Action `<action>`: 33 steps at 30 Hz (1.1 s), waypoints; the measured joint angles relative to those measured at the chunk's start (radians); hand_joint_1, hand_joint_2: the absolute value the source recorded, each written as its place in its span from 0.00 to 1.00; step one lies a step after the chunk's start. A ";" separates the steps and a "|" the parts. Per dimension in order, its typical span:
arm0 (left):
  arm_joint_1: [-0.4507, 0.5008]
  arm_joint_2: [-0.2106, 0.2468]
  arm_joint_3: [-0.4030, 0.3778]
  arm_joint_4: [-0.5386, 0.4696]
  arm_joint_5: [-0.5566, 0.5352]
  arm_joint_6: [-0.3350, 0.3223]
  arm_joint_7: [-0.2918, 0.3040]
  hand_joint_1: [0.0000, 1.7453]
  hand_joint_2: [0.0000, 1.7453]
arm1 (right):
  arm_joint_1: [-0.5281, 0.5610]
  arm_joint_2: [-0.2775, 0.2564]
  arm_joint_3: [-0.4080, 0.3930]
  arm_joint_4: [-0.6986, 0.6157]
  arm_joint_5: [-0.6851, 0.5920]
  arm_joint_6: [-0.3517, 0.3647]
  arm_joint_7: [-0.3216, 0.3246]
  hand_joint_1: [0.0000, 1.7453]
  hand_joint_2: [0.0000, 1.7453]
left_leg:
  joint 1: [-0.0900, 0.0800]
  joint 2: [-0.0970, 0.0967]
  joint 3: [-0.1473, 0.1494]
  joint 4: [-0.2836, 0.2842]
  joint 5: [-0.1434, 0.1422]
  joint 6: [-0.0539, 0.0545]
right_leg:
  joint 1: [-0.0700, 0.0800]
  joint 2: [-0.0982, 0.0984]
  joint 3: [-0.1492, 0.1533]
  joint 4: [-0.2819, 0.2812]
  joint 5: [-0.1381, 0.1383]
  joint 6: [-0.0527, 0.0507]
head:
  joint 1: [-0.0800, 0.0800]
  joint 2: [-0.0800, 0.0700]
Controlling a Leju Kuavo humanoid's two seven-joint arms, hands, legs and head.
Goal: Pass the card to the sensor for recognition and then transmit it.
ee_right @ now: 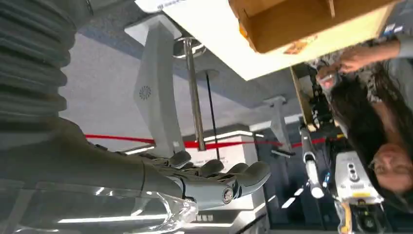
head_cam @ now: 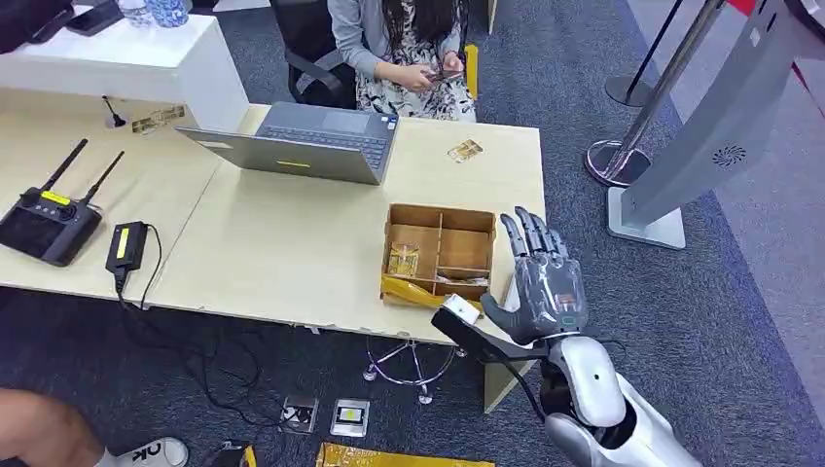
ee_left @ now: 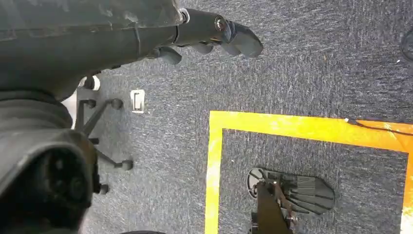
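Cards (head_cam: 403, 261) wait in a wooden divided box (head_cam: 440, 217) at the desk's (head_cam: 292, 243) near edge, within the robot's reach, as its right hand (head_cam: 541, 277) hovers just beside the box, fingers spread and holding nothing. Its left hand (ee_left: 214, 36) hangs over the carpet, fingers loosely curled, apparently idle.
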State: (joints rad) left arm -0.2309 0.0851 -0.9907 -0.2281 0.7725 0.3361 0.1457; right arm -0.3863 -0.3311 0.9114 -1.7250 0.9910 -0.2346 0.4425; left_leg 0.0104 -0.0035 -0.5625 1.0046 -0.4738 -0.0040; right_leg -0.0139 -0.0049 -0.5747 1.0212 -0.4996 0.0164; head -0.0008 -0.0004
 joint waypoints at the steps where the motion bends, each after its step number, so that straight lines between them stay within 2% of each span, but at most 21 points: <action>1: 0.000 0.000 0.000 0.000 0.003 0.000 0.001 0.00 0.00 | 0.002 0.000 0.004 0.000 -0.008 0.000 -0.001 0.00 1.00 | 0.000 0.000 0.000 0.000 0.000 0.000 | 0.000 0.000 0.000 0.000 0.000 0.000 | 0.000 0.000; 11: 0.008 -0.002 0.024 0.000 0.063 -0.002 -0.014 0.00 0.00 | 0.004 -0.002 0.048 0.014 -0.053 -0.020 0.001 0.00 1.00 | 0.000 0.000 -0.001 0.000 0.000 0.000 | 0.000 0.000 0.000 0.000 0.000 0.000 | 0.000 0.000; 18: 0.012 -0.002 0.040 0.000 0.068 -0.001 -0.011 0.00 0.00 | -0.007 0.000 0.068 0.099 -0.123 -0.061 0.003 0.00 1.00 | 0.000 0.000 -0.001 0.000 0.000 0.000 | 0.000 -0.001 0.000 0.000 0.000 0.000 | 0.000 0.000; 26: 0.012 -0.002 0.042 0.000 0.061 -0.001 -0.008 0.00 0.00 | -0.038 0.031 0.091 0.216 -0.201 -0.085 -0.041 0.00 1.00 | 0.000 0.000 -0.001 0.000 0.000 0.000 | 0.000 0.000 0.000 0.000 0.000 0.000 | 0.000 0.000; 33: 0.009 -0.003 0.042 0.000 0.053 -0.001 0.003 0.00 0.00 | -0.068 0.059 0.108 0.264 -0.174 -0.090 -0.052 0.00 1.00 | 0.000 0.000 -0.001 0.000 0.000 0.000 | 0.000 0.000 0.000 0.000 0.000 0.000 | 0.000 0.000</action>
State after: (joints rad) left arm -0.2217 0.0816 -0.9491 -0.2281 0.8251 0.3353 0.1484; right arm -0.4547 -0.2720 1.0189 -1.4614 0.8172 -0.3243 0.3902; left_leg 0.0108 -0.0037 -0.5636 1.0044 -0.4737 -0.0041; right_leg -0.0134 -0.0051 -0.5749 1.0214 -0.4996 0.0163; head -0.0008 -0.0004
